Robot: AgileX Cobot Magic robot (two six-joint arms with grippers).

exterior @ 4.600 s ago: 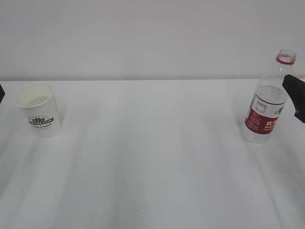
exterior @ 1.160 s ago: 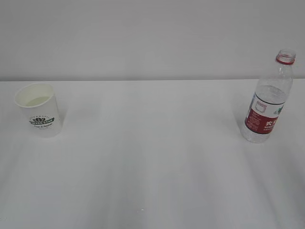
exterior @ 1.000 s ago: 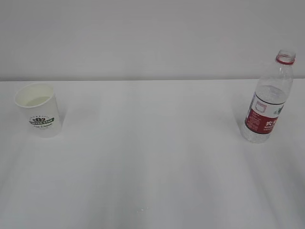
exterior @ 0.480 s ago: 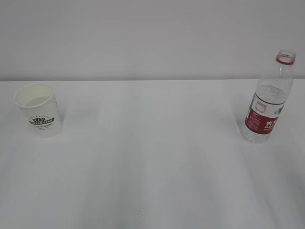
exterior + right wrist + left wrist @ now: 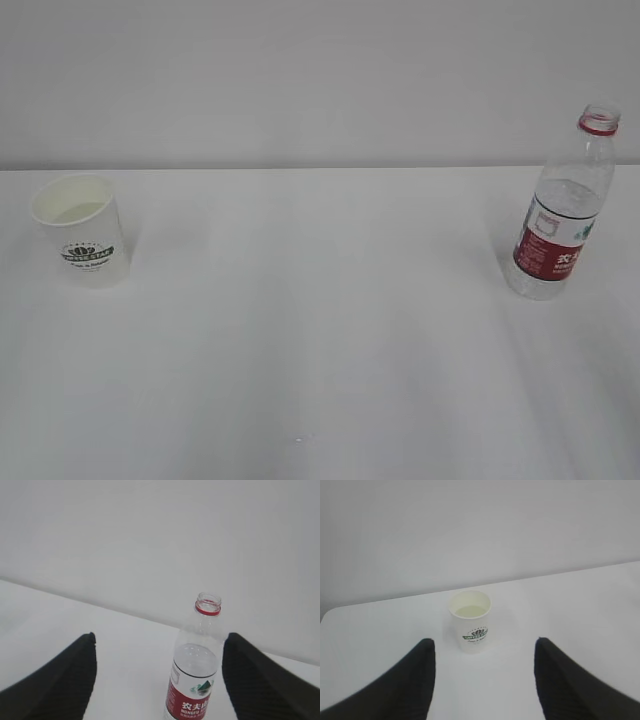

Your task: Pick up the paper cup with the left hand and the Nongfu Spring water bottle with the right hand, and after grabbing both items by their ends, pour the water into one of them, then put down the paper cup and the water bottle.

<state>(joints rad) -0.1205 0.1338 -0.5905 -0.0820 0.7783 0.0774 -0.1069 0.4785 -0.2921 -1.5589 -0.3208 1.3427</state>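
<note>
A white counter point(image 5: 320, 350) is seen against a pale wall point(image 5: 320, 80). The paper cup point(image 5: 81, 231) is set upright on the counter, far to the left of the water bottle point(image 5: 564, 217), which stands upright near the right edge without a cap. A dark green round logo is shown on the cup's side, and a pale surface that may be liquid is seen inside it. A red neck ring and a red-and-white label are carried by the bottle, and water is seen in its lower part. In the left wrist view the cup point(image 5: 471, 620) is seen beyond the left hand point(image 5: 482, 680), whose jaws are spread wide with nothing held between them; the cup is well apart from both black fingers point(image 5: 405, 685). In the right wrist view the bottle point(image 5: 196, 662) is seen beyond the right hand point(image 5: 160, 680), whose jaws are likewise held wide apart and empty, clear of the bottle. Neither hand is seen in the exterior view.
</note>
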